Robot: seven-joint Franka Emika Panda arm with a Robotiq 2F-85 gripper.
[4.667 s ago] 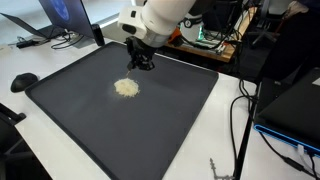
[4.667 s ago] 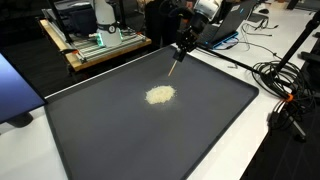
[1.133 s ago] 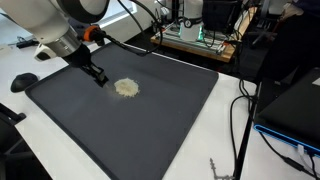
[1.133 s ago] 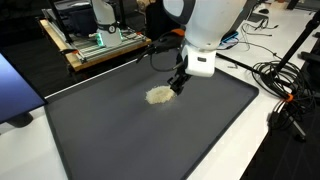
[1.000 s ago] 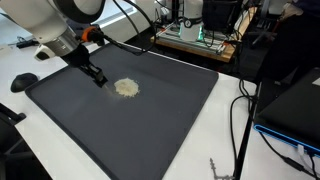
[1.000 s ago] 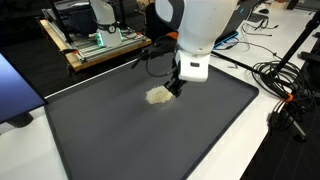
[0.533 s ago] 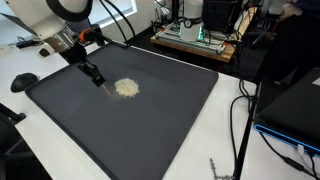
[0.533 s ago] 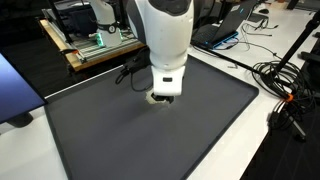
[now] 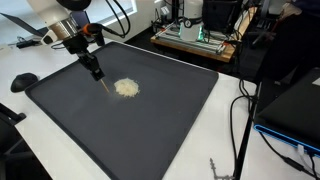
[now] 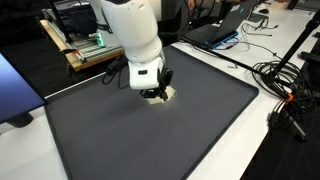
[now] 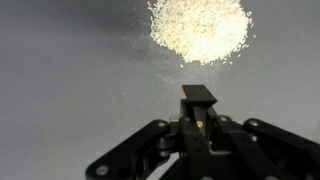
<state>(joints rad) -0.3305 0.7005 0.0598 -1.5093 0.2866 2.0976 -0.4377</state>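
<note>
While the pile of grains (image 9: pixel 126 88) is sitting as one compact heap near the middle of the dark mat (image 9: pixel 150 130), the hand (image 9: pixel 97 73) is hovering just beside it, clenched on what looks like a thin stick (image 9: pixel 104 85) that is pointing down at the mat close to the heap's edge. In the wrist view the pile of grains (image 11: pixel 200 28) is lying ahead of the hand (image 11: pixel 198 100), with a strip of bare mat and a faint dusting of loose grains between them, so nothing is touching the heap. In an exterior view the hand (image 10: pixel 156 92) is covering most of the pile, and only a pale sliver is showing at its side.

Judging by how things lie, the approach is looking complete and the heap itself is looking undisturbed: it is keeping its rounded outline, with no streak or furrow through it, so any working of the grains is yet to be done.

Compared with the earliest pictures, the hand has left the far edge of the mat and has come down beside the pile, and the arm has been swinging across over the last second, while the heap has stayed where it was. Around the mat, the white worktop (image 9: pixel 30 65) is carrying cables (image 9: pixel 240 120)
</note>
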